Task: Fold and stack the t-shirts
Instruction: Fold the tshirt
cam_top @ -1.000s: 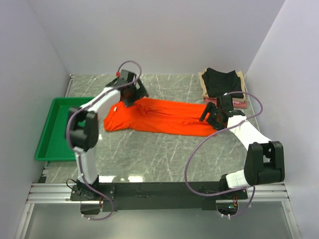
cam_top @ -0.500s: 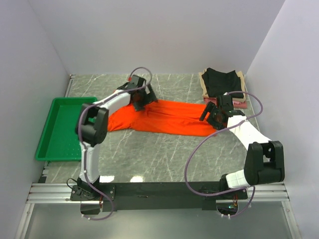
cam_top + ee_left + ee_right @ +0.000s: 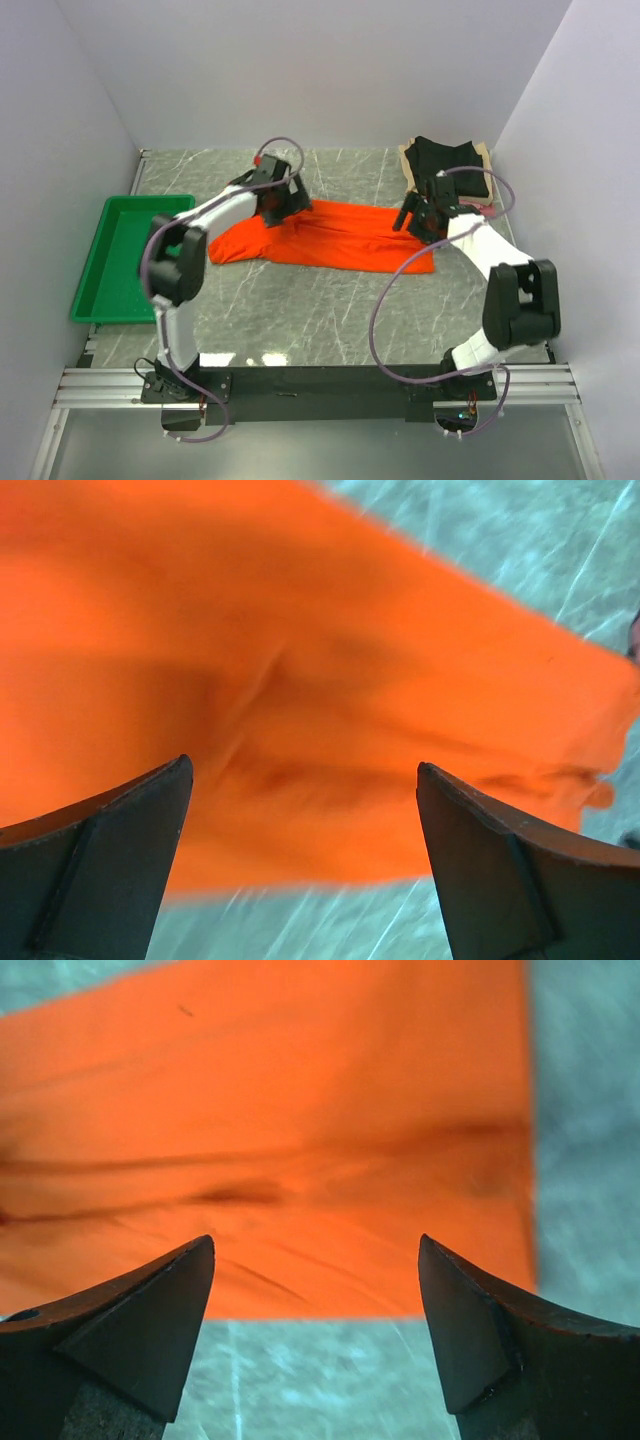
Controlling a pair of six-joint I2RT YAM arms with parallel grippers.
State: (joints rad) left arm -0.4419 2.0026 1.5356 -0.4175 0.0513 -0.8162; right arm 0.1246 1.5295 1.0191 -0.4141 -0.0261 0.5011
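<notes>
An orange t-shirt (image 3: 340, 235) lies flat across the middle of the table (image 3: 330, 310), its long axis running left to right in the overhead frame. A green tray (image 3: 125, 260) sits at left. The left end effector (image 3: 283, 200) hovers over the shirt's upper-left end, the right end effector (image 3: 415, 218) over its straight right-hand edge. Each is nearest its own end. Both wrist views show fingers spread wide with cloth below and nothing gripped. Any fold likely turns on bringing one end along that axis. Folded shirts (image 3: 447, 160), black on top, are stacked at upper right. No writing or labels are legible.
</notes>
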